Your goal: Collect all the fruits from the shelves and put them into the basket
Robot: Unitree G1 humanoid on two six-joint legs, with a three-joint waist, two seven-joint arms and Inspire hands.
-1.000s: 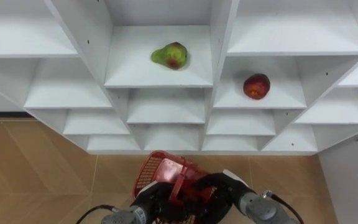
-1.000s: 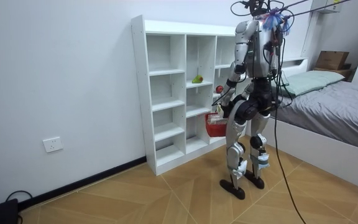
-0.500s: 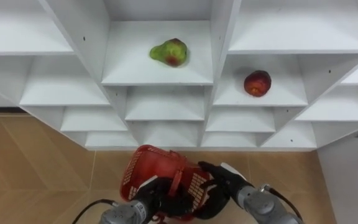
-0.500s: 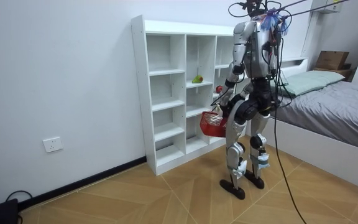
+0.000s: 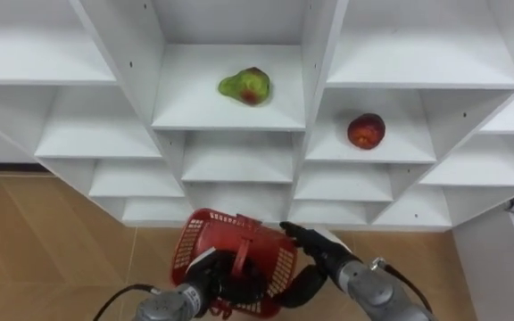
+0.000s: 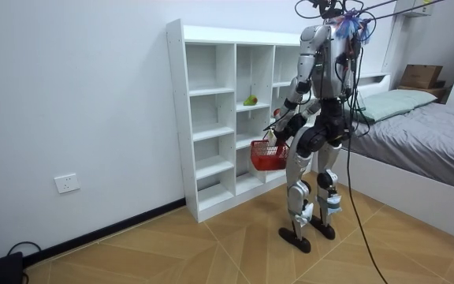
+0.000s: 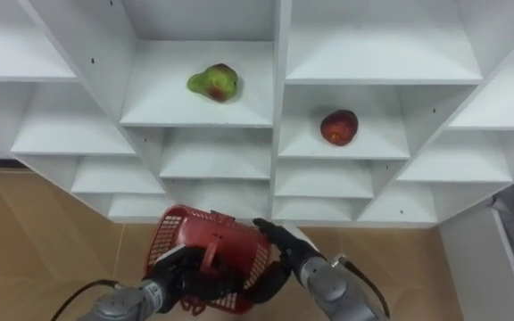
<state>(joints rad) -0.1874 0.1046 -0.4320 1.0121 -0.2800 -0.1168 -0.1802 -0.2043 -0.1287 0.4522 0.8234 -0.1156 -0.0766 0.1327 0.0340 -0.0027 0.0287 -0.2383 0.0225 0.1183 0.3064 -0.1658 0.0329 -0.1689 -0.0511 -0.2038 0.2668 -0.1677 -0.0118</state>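
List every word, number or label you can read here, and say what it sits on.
No text can be read.
The white shelf unit, pear, red fruit and red basket show no print.
The wall socket and cardboard box in the room view are too small to show any marking.

Open-fronted shelf unit (image 5: 319, 53): upright dividers stand between compartments. One pear (image 5: 245, 86) and one apple (image 5: 366, 130) lie in neighbouring compartments, bare shelf around each. One basket (image 5: 199, 245) hangs low in front, below both fruits.
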